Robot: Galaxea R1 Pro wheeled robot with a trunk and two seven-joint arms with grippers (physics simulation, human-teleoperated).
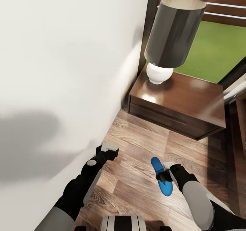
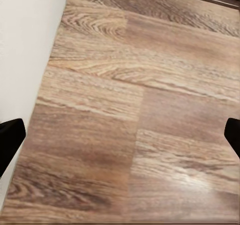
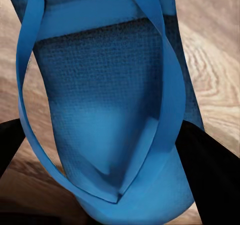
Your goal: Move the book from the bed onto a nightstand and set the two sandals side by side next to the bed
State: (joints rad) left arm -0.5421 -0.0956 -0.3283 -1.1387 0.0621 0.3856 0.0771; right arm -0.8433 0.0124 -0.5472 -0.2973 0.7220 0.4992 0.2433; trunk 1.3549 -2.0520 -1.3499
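Plainly, the right gripper (image 1: pixel 165 177) is clamped on a bright blue sandal (image 1: pixel 161 179), its dark fingers (image 3: pixel 210 175) on either side of the sole in the right wrist view, where the blue straps (image 3: pixel 167 80) run up from the toe post across the textured footbed. From the head camera the sandal hangs over the wooden floor (image 1: pixel 136 176), held lengthwise with one end pointing toward the nightstand (image 1: pixel 181 104) and the other toward the robot. The left gripper (image 1: pixel 108 149) is spread apart with nothing between its fingers; in the left wrist view its two dark fingertips (image 2: pixel 10 140) sit at opposite edges of the picture with bare plank flooring between them and a strip of white wall (image 2: pixel 25 45) alongside. That gripper hangs just beside the white wall (image 1: pixel 61 70) at the robot's left, well above the floor. Farther out, the dark brown glossy nightstand stands in the corner against the wall, bearing a lamp (image 1: pixel 172 36) with a black shade and a rounded white base. Behind the nightstand are dark slats and a patch of green.
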